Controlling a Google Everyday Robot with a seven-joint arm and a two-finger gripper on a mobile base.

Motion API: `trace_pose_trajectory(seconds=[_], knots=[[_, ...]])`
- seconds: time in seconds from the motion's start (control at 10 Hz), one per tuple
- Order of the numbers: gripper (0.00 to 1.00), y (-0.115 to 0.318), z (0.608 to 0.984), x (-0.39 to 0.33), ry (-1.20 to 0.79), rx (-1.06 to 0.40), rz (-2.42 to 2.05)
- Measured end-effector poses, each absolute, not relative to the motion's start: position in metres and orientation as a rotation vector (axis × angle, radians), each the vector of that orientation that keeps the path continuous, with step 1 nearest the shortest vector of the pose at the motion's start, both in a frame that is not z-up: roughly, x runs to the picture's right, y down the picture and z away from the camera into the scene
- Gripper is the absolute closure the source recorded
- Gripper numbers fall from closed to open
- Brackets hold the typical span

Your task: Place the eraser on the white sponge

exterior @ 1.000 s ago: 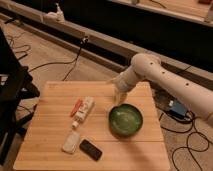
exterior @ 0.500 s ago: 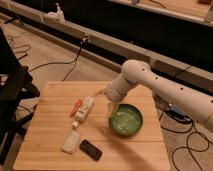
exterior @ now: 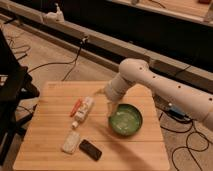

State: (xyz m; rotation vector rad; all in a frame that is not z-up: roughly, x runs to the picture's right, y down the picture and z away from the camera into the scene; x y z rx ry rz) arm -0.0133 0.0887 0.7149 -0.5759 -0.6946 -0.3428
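The task is judged to be at its very start, with nothing of it yet done. The eraser (exterior: 90, 149) is seen lying flat on the wooden table (exterior: 47, 127), near the front edge, set at a slant just beside the white sponge (exterior: 71, 141) and to the right of it in the camera view. Whether the two are touching at a corner cannot be told. The sponge is left bare, with nothing resting on it. The gripper (exterior: 110, 111) is found further back on the table, hanging from the bent white arm (exterior: 135, 75) in the space between a white tube (exterior: 84, 108) and a green bowl (exterior: 126, 120), close to the bowl's left rim and well apart from the eraser. Nothing is seen to be carried in it, and it is spread open. An orange-red marker (exterior: 76, 106) is laid just beside the tube on its far side and plays no part. What is left, then, is judged to be the whole of the work. The gripper is to be brought forward past the tube to the eraser. The eraser is to be grasped and lifted, then carried the short way over the sponge. There it is to be set down on the pad and released.
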Motion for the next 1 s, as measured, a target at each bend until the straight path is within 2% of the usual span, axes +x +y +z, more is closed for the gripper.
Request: trace_pose_trajectory(seconds=[0.2, 0.6, 0.8, 1.0], knots=[[0.24, 0.109, 0.713, -0.026, -0.716, -0.6, -0.367], [0.24, 0.174, 0.709, -0.062, -0.833, -0.666, -0.425], [0.24, 0.217, 0.708, -0.071, -0.88, -0.745, -0.467], [0.24, 0.224, 0.706, -0.07, -0.886, -0.765, -0.477]])
